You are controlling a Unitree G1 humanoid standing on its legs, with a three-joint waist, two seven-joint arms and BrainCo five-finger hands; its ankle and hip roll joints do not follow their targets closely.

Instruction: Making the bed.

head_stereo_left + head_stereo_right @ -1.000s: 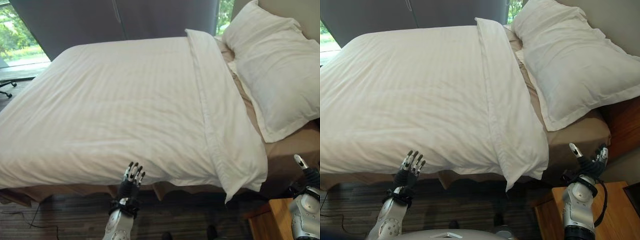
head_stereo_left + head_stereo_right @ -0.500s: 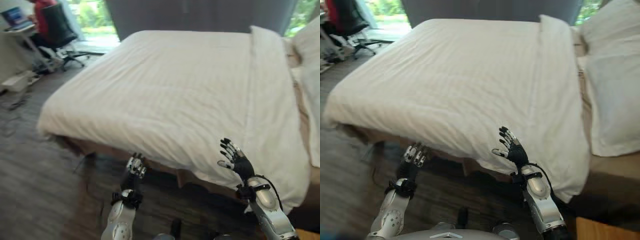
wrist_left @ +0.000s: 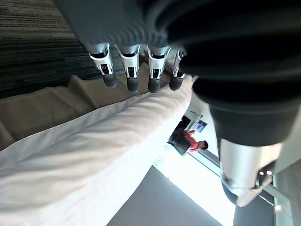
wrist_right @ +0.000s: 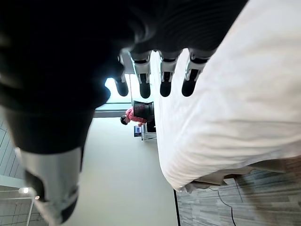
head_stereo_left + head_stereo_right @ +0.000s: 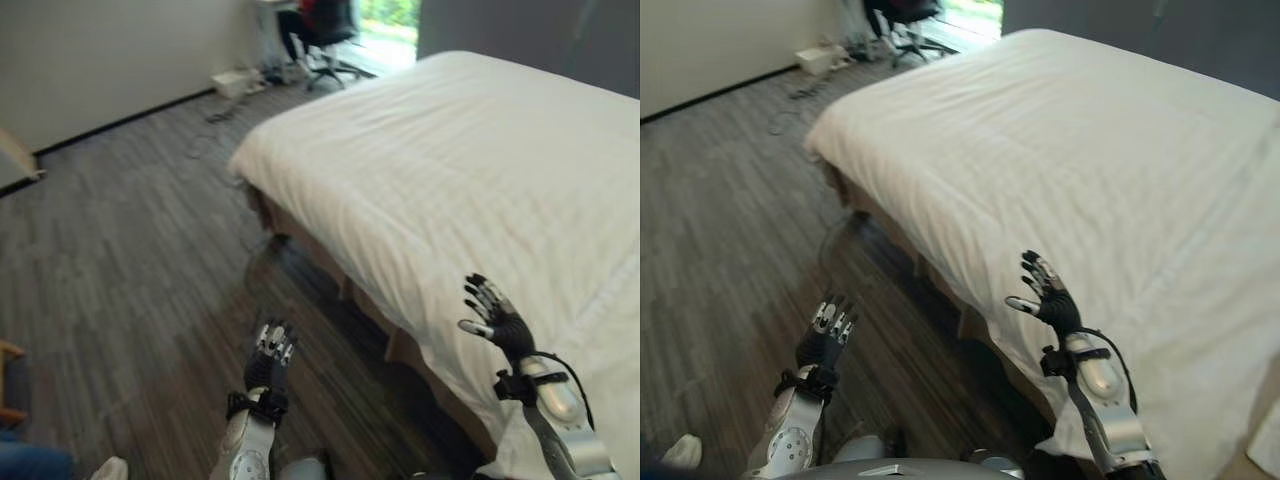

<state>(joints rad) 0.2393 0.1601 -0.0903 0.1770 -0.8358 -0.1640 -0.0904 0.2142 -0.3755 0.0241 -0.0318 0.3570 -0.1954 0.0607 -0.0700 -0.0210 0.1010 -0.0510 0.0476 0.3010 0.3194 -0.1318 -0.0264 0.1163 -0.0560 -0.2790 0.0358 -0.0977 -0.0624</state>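
A white striped duvet [image 5: 470,170] covers the bed and hangs over its near side, with a brown sheet [image 5: 320,262] showing under its edge. My right hand [image 5: 497,318] is raised in front of the hanging duvet edge, fingers spread and holding nothing. My left hand [image 5: 268,360] is low over the wooden floor, well left of the bed, fingers straight and empty. In the left wrist view the fingers [image 3: 132,75] point toward the duvet [image 3: 84,155]. The right wrist view has straight fingers [image 4: 164,75] beside the duvet [image 4: 235,94].
Dark wooden floor [image 5: 130,240] stretches left of the bed to a pale wall [image 5: 90,50]. A black office chair [image 5: 325,25] and cables stand at the far end near the bed's foot corner. A person in red sits by a desk [image 3: 192,140].
The camera has swung left, so the pillows have left the view and the floor and wall have come in. Both hands stay open, the right one still raised near the duvet's edge.
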